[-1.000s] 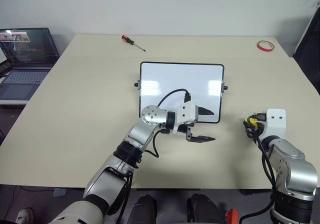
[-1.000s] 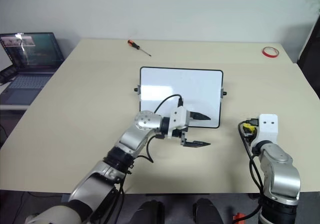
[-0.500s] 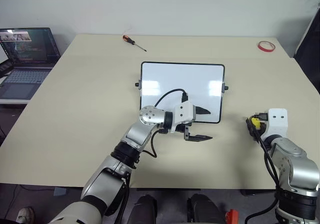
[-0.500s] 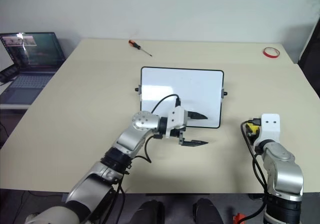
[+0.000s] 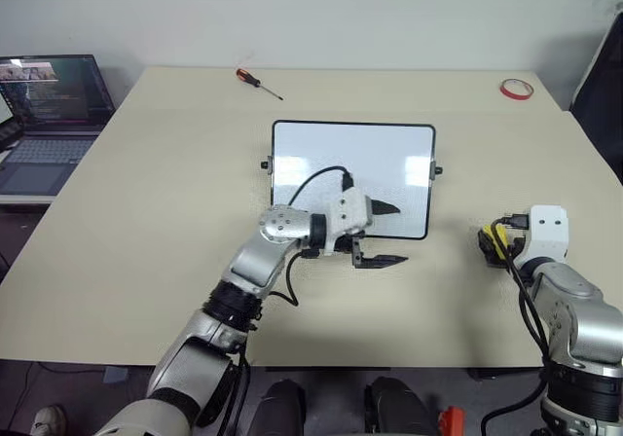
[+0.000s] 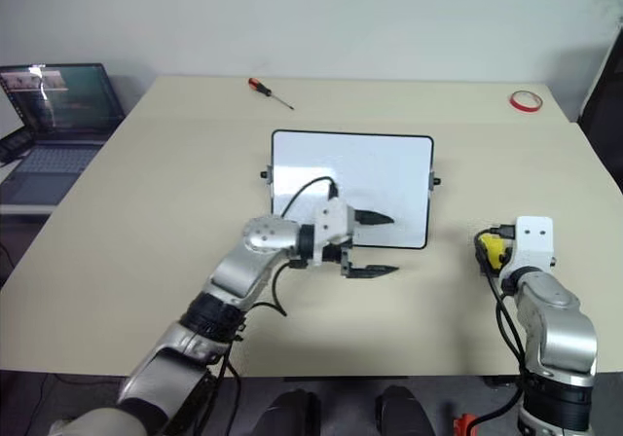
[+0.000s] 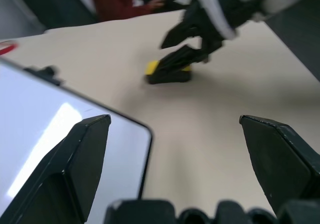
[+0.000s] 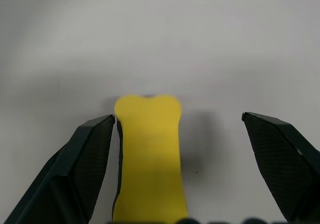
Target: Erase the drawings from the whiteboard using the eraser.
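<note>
1. The table point(image 5: 146, 222) is a broad, matte beige slab with straight edges.
2. The whiteboard point(image 5: 331, 159) stands at the table's middle: glossy white, rectangular, thin black frame, rounded corners, a small black knob on each short side. Its visible surface shows no red marks.
3. The left gripper point(image 5: 387, 232) hovers at the whiteboard's near right corner, its tapered black fingers spread wide and holding nothing.
4. The right gripper point(image 8: 181, 149) sits near the table's right edge, its textured black fingers wide apart.
5. The eraser point(image 8: 149, 156), a small yellow block with a notched end, lies on the table between those fingers, against one of them and clear of the other.
6. A red tape ring point(image 5: 517, 89) sits at the far right corner.
7. A thin orange-handled screwdriver point(image 5: 259, 83) lies near the far edge.
</note>
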`<state>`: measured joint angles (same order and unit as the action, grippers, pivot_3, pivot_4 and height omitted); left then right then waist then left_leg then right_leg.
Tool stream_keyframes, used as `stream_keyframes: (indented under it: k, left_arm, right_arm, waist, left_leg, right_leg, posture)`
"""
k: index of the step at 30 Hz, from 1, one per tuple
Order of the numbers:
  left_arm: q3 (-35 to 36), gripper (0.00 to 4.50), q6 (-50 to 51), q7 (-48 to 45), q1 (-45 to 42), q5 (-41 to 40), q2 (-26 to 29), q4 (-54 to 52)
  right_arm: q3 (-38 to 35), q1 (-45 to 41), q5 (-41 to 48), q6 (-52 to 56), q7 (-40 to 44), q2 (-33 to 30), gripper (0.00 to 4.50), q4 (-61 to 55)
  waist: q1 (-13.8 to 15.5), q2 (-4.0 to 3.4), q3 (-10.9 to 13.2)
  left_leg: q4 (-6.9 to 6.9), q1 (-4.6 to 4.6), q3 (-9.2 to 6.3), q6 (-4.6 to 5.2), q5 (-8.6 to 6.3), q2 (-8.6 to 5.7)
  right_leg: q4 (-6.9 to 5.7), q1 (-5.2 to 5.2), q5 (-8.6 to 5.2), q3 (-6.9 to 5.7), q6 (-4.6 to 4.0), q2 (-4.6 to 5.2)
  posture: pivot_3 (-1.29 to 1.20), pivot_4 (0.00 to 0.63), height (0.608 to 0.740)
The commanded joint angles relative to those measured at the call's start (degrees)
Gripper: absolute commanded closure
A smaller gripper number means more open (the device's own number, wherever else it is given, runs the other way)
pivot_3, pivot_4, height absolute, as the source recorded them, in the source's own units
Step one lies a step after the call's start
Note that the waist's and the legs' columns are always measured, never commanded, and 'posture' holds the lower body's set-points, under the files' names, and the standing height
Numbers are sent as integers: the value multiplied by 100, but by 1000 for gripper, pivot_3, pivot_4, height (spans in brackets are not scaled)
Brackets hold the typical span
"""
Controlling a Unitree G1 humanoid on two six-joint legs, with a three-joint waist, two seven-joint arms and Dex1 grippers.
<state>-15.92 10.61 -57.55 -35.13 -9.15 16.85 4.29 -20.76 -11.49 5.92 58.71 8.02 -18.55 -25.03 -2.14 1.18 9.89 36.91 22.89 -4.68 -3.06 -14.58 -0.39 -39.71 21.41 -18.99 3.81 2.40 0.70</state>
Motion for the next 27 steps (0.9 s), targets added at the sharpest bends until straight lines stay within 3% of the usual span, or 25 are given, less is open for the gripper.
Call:
stream_keyframes:
  k: [1, 4, 8, 15, 21, 27]
  left_arm:
    - [495, 0, 934, 645, 429, -235, 193, -1226]
    - [679, 0, 1552, 1138, 791, -300, 213, -1814]
    - [1178, 0, 1432, 2652, 1613, 248, -115, -2322]
    - [1789, 0, 924, 4374, 3582, 906, -626, -2947]
    - [1987, 0, 255, 4861, 4616, 1128, -727, -3054]
    - [1981, 0, 141, 5025, 4736, 1223, -724, -3174]
  right_arm:
    - [-276, -133, 162, 101, -195, 163, 20, -916]
    - [-342, -45, 251, 157, -224, 284, 20, -1317]
    - [-456, 531, 290, -434, -351, 748, 20, -1804]
    - [-9, 2131, -199, -2606, -310, 980, 20, -1885]
    - [321, 3176, -279, -3948, -190, 1210, 20, -1445]
    - [388, 3365, -264, -4361, -139, 1191, 20, -1205]
  waist:
    - [-12, -2, -1]
    - [10, -1, -1]
    - [36, -2, -3]
    - [38, -5, -6]
    - [37, -4, -14]
    - [42, -4, -15]
  left_leg:
    - [0, -1, 0, 0, 0, 0]
    - [1, -1, -2, 0, 0, 0]
    - [2, -1, -11, -1, 0, 1]
    - [1, -6, -3, -1, -1, -2]
    - [-2, -17, -4, -1, -1, -1]
    - [-4, -55, -7, 2, 0, 1]
  right_leg:
    - [0, -1, 0, 1, 0, 2]
    - [1, -3, 0, 1, 0, 10]
    - [6, -7, 0, 8, 1, 25]
    - [8, -9, -1, 12, 1, 33]
    - [14, -24, -1, 15, 1, 34]
    - [31, -71, -5, 11, 9, 32]
  posture:
    - [0, 150, 740]
    - [0, 150, 740]
    - [0, 150, 740]
    - [0, 150, 740]
    - [0, 150, 740]
    - [0, 150, 740]
